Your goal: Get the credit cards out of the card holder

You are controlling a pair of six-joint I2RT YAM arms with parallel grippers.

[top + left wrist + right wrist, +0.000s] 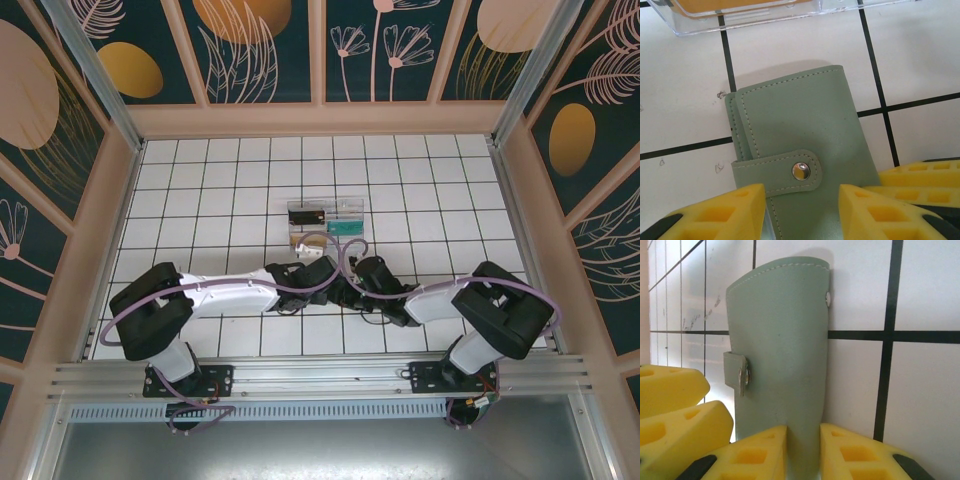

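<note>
The grey-green card holder lies folded shut on the white tiles, its strap fastened by a silver snap. My left gripper hovers open just over its near end, one yellow finger on each side of the strap. My right gripper is shut on one edge of the card holder. Its fingers show at the right of the left wrist view. The credit cards are hidden inside the closed holder. In the top view both grippers meet at mid-table, left gripper and right gripper.
A clear plastic tray stands just beyond the grippers, holding a dark flat piece and a teal one. Its near wall lies close past the holder, with something orange inside. Patterned walls enclose the tiled table.
</note>
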